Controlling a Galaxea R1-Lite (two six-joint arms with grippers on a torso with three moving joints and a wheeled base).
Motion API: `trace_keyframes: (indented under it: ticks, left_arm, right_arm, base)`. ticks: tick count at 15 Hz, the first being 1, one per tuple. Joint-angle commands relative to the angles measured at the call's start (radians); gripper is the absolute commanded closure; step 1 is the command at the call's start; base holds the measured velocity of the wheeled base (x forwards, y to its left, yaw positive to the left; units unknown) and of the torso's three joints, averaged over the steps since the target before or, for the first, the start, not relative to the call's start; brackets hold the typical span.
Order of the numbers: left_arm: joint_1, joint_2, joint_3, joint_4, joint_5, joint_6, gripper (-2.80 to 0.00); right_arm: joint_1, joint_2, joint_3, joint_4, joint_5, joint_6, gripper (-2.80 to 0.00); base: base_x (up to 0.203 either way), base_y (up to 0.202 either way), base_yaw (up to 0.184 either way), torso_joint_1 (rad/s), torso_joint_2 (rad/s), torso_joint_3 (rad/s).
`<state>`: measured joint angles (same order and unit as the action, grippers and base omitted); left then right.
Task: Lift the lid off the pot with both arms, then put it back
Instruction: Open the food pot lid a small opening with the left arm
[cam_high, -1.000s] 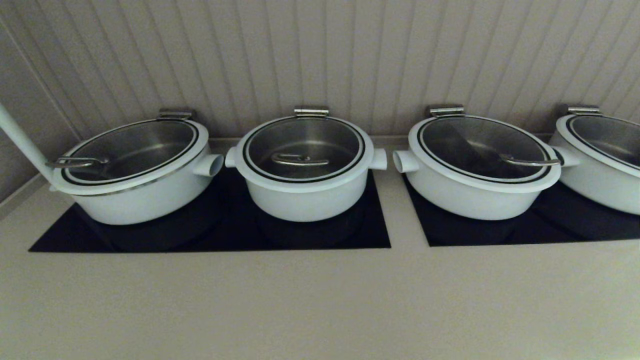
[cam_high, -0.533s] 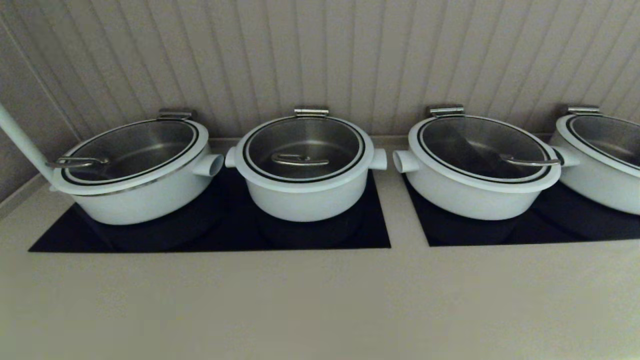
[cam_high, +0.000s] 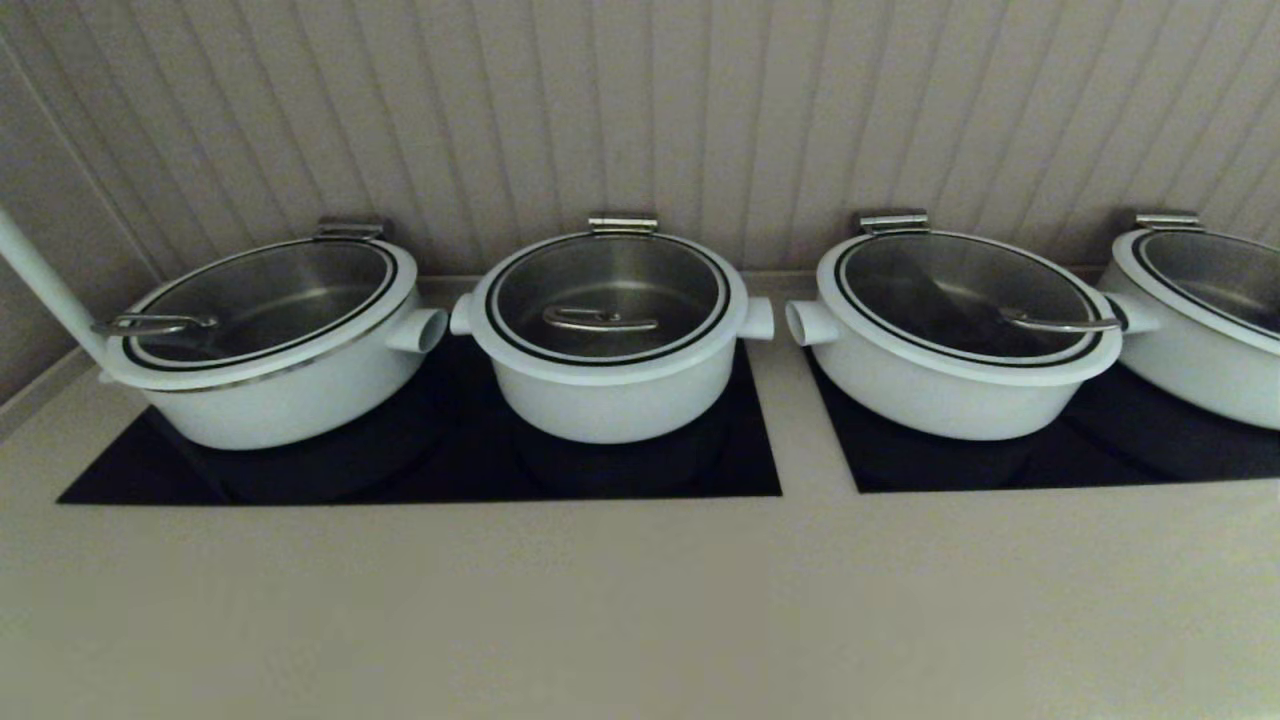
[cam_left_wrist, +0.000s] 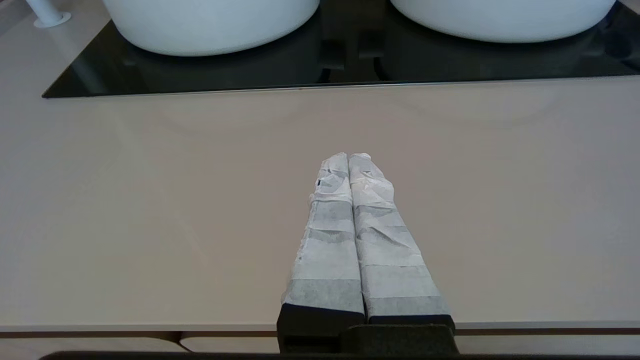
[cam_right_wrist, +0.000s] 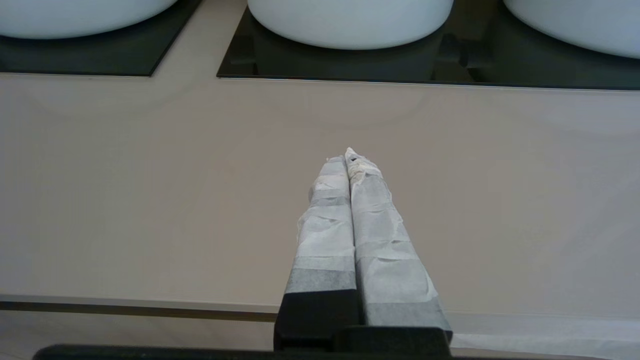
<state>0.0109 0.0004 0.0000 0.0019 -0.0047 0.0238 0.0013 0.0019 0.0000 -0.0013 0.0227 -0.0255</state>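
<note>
Lid (cam_high: 608, 298) (on pot (cam_high: 612, 395)) beyond both grippers (cam_left_wrist: 349, 159)

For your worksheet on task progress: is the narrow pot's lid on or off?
On. The lid sits flat on the pot, rim all round.

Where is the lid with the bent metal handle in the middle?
In the head view the lid sits closed on the pot, second from the left in the row by the wall, on the left black panel.
</note>
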Motion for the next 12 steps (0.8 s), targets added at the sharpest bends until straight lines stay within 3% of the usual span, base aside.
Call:
trace_keyframes:
  ticks: [1,4,6,12]
  left_arm:
    - [0.001,0.000,0.000,0.001,-0.002,0.006,0.00]
    - [0.001,0.000,0.000,0.000,-0.027,0.080,0.00]
    - [-0.002,0.000,-0.013,0.001,-0.030,0.089,0.00]
    - [-0.005,0.140,-0.175,0.005,-0.233,0.113,0.00]
  right_arm:
    - [0.000,0.000,0.000,0.000,0.000,-0.001,0.00]
    - [0.000,0.000,0.000,0.000,0.000,-0.001,0.00]
    - [0.000,0.000,0.000,0.000,0.000,-0.001,0.00]
    - [0.000,0.000,0.000,0.000,0.000,-0.001,0.00]
  base:
    - [0.000,0.000,0.000,0.000,0.00,0.000]
    - [0.000,0.000,0.000,0.000,0.00,0.000]
    - [0.000,0.000,0.000,0.000,0.00,0.000]
    - [0.000,0.000,0.000,0.000,0.00,0.000]
